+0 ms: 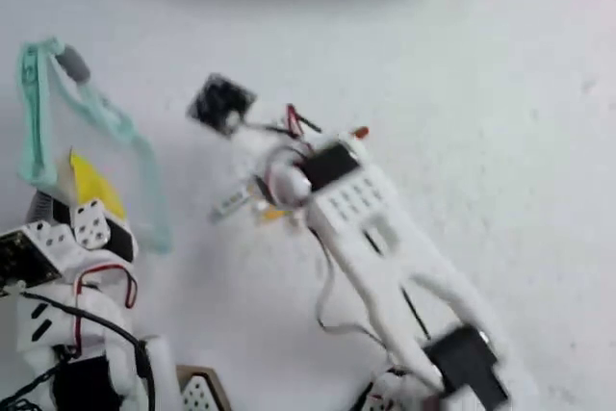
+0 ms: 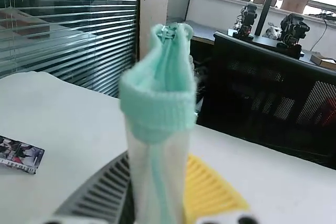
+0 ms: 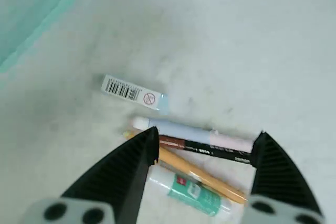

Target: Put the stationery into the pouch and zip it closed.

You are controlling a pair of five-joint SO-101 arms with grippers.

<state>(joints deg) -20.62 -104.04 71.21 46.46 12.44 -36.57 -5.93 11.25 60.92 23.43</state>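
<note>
Blinds (image 2: 63, 24) stand beyond the white table (image 1: 481, 93) with pens (image 3: 199, 148) and pouch (image 2: 157, 103).

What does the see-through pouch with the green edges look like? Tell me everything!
The clear plastic pouch with mint-green fabric edging looks soft and floppy, with a small grey tab at one corner. The left gripper pinches one end of it between its grey and yellow fingers, at the left of the white table. Nothing seems to be inside.

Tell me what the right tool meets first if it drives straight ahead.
The right tool would likely meet the dark pen and pale blue pen, framed between its open fingers; depth is unclear.
</note>
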